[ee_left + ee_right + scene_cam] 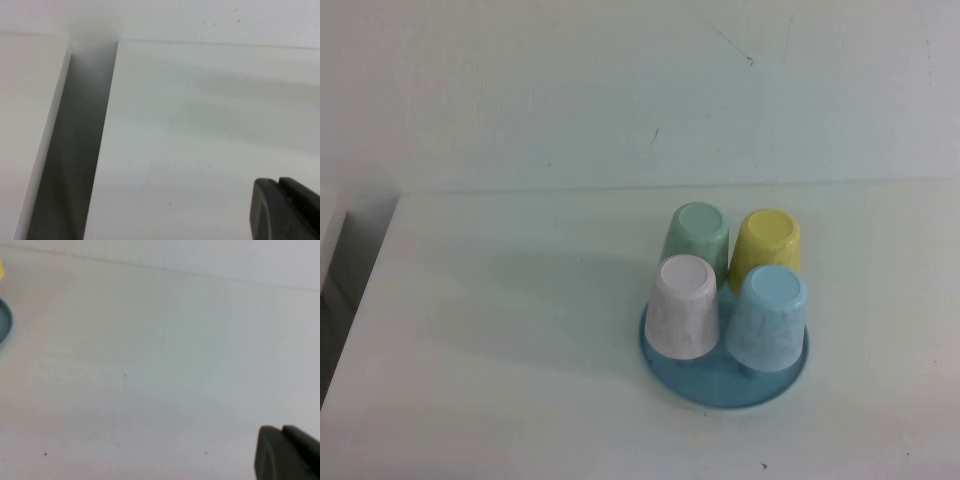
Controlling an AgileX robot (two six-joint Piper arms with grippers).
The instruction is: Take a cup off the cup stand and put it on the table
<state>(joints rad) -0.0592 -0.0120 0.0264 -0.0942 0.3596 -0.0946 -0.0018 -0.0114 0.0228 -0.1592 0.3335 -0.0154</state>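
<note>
The light blue speckled cup (768, 318) sits upside down at the front right of the round blue cup stand (720, 388) on the white table (500, 330). The pegs are hidden under the cups. Neither gripper shows in the high view. My left gripper (278, 186) hovers over bare tabletop near the table's left edge, its dark fingers pressed together with nothing between them. My right gripper (281, 432) hovers over bare tabletop to the right of the stand, shut and empty. A sliver of the stand's rim (4, 320) shows in the right wrist view.
A white-pink cup (684, 308), a pale green cup (697, 238) and a yellow cup (766, 245) also stand upside down on the stand. A gap (75, 150) separates the table's left edge from a neighbouring white surface (25, 125). A white wall rises behind the table.
</note>
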